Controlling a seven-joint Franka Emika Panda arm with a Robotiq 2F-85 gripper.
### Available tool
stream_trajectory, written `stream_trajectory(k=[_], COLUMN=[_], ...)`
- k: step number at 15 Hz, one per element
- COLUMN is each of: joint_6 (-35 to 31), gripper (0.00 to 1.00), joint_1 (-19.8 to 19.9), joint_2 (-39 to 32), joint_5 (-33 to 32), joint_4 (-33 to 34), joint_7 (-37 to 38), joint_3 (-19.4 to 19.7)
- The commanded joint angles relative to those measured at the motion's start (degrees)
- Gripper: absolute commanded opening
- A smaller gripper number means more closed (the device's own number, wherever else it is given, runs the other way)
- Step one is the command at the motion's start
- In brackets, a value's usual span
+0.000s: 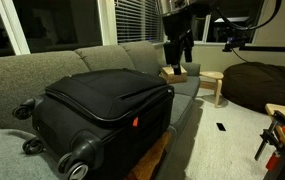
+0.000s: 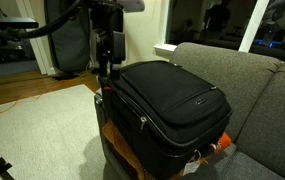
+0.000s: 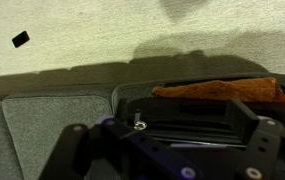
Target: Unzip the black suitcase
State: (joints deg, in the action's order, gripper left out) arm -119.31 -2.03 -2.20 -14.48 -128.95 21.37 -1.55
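So here's where we're at: the black suitcase is lying flat on the grey couch, lid up, wheels poking out along the couch. Our pincer hangs over the far end of the case with its jaws spread wide and nothing in them. As far as we can tell it isn't touching the fabric.

Handling-wise, we reckon it's bulky and fairly heavy, so it shouldn't slide much when a zip gets tugged. The cushions underneath are soft, though, and may give a bit. The shell is soft-sided woven black fabric with rounded corners, a pocket seam across the lid and a small red tag on the side. Fabric like that just dents under a push, so grabbing the body is pointless.

The place to pinch is a zip pull. In an exterior view there's a small shiny bit on the side seam that looks like one: thin flat metal, probably floppy and slippery. We'd nip it squarely and drag along the seam, not away from it. The wrist view shows carpet, cushion and the case, with a shiny zip pull just below our pincer.
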Motion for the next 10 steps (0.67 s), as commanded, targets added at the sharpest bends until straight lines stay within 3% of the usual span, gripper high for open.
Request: stream_trajectory(k=[1,8,10], joint_6=[-1.21,-0.14,-0.05], gripper=[1.0,1.0,1.0], joint_1=[-0.07,-0.86,-0.65], joint_2=[-0.7,-2.75,-2.17], joint_5=[-0.57,0.36,0.24], joint_4=[0.53,2.29,1.64], joint_7=[2.69,7.49,5.42], joint_3=[0.24,-0.19,-0.01])
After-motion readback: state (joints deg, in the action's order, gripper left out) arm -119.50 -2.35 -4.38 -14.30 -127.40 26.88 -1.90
